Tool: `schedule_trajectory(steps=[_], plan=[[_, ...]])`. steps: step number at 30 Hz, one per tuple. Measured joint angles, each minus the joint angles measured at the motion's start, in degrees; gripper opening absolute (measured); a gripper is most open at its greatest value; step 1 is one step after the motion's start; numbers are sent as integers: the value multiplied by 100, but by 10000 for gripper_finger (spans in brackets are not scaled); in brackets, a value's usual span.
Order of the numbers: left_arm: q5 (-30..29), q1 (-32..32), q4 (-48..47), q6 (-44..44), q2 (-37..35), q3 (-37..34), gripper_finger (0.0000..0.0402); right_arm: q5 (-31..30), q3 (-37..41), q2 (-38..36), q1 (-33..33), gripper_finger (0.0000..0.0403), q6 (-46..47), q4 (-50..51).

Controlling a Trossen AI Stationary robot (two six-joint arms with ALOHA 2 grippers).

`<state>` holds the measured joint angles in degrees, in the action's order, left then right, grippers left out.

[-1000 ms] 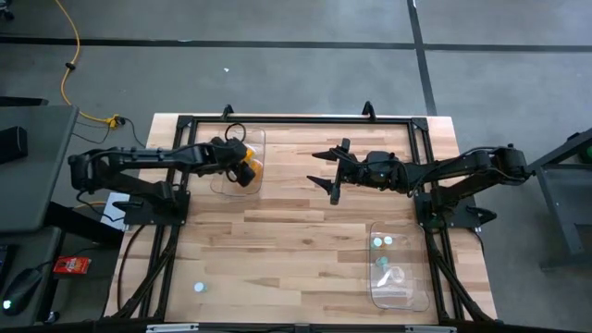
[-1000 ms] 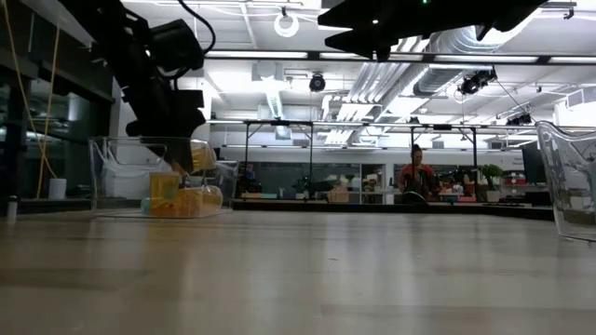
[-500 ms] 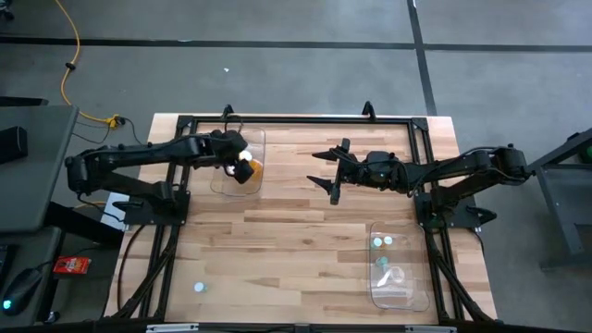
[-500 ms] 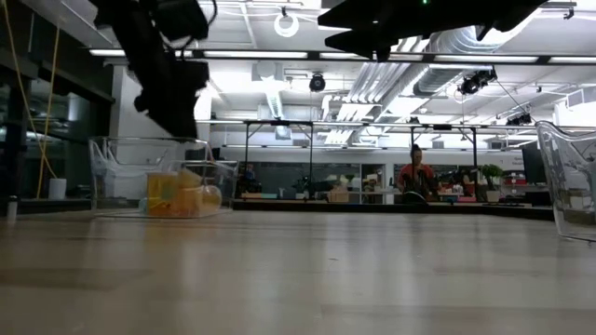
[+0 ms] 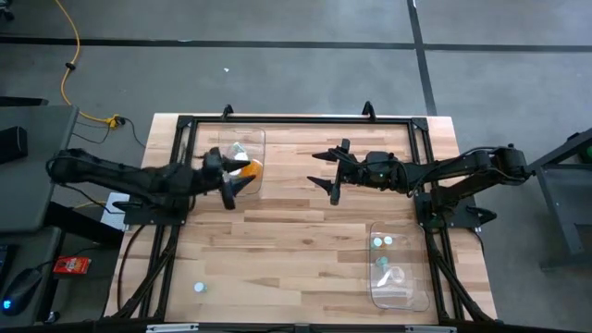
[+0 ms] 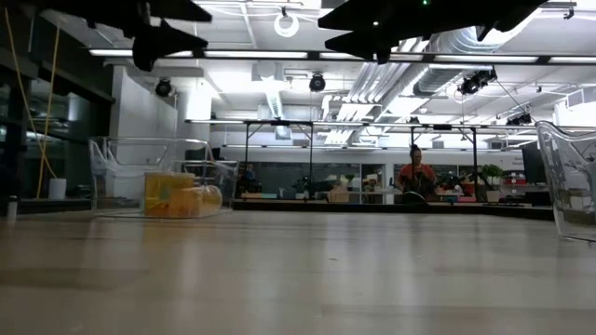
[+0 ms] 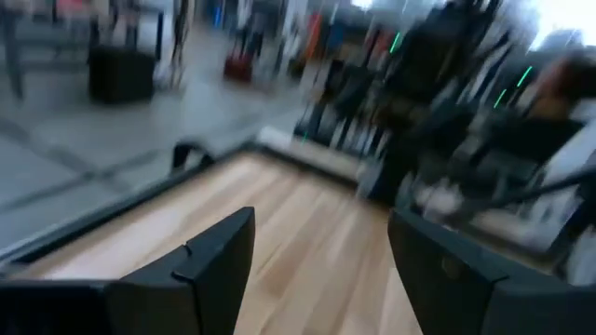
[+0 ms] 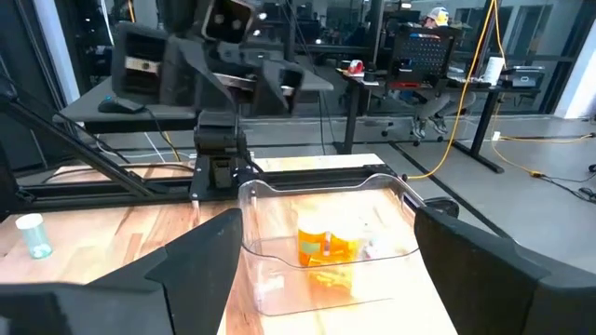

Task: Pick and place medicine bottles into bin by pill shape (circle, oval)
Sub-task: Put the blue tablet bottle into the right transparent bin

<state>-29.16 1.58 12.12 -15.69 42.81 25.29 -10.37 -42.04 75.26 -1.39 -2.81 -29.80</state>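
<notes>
A lone bottle [image 5: 198, 288] stood near the table's [image 5: 296, 240] front-left corner, well apart from everything else, and that was the one I judged next. Over by the front-right corner my second bin [image 5: 398, 264] had pale bottles [image 5: 382, 242] lying in it. Mid-table, my right pincer [image 5: 326, 169] hung high over the boards, fingers spread wide and holding nothing, just waiting. My left pincer [image 5: 228, 183] hovered above the front rim of the back-left bin [image 5: 242, 159], fingers [image 7: 214, 265] parted and nothing between them. Inside that bin lay the amber bottles [image 8: 328, 249], heaped against its right wall.

With my left pincer free, I reckoned the step was to swing toward that front-left bottle. To do it well I would travel high until clear of the bin wall, then come straight down over the white cap with fingers open enough to straddle it. It looked tiny and light, so an off-centre close could tip it or send it rolling. Its pill shape I could not read from here, so which bin it belonged in stayed open.
</notes>
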Motion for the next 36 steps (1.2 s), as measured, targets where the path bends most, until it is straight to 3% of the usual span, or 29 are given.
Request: schedule_trajectory(steps=[5,10,21,30,36], plan=[[-332,453,2633,526,-77,-1130,234,0,0,0,1,312,2,0],[-339,503,3813,692,-75,-1621,234,0,0,0,2,312,44,0],[164,501,4140,875,-75,-1547,233,0,0,0,2,312,44,2],[215,501,4144,838,-72,-1547,232,2,0,0,2,312,45,2],[958,626,4151,552,-69,-1416,232,2,0,0,4,312,44,2]])
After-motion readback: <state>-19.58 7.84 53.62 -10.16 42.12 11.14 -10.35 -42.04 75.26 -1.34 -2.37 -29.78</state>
